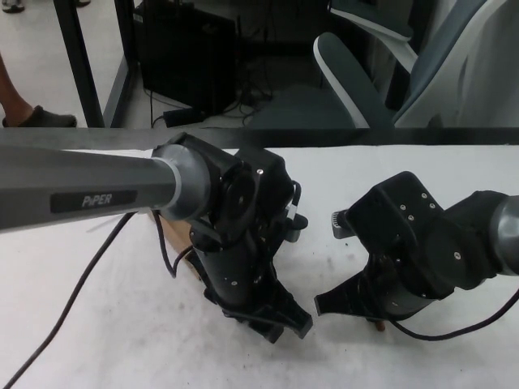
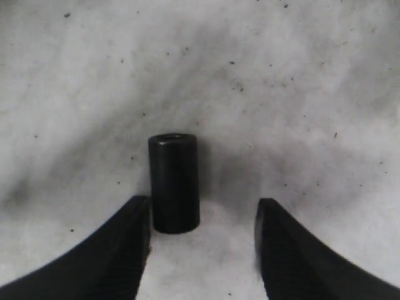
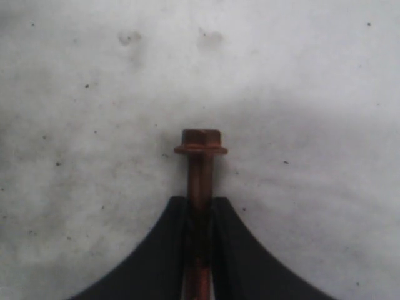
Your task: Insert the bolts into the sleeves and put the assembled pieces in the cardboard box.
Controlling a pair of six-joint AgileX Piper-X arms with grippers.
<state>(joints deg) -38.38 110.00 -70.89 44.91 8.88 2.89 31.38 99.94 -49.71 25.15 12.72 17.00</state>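
Observation:
A black sleeve (image 2: 174, 183) lies on the white bench between the fingers of my open left gripper (image 2: 203, 211), close beside one finger. In the high view the left gripper (image 1: 272, 322) points down at the bench near the front middle. My right gripper (image 3: 200, 205) is shut on the shank of a copper bolt (image 3: 200, 145), whose flanged hex head sticks out past the fingertips just above the bench. Seen from the high camera, the right gripper (image 1: 369, 316) hangs low to the right of the left one, with a bit of the bolt (image 1: 378, 325) showing beneath it.
A corner of the cardboard box (image 1: 173, 236) peeks out behind the left arm. A black cable (image 1: 77, 292) trails over the bench at the left. Beyond the bench's far edge stand an office chair (image 1: 365, 73) and a dark frame.

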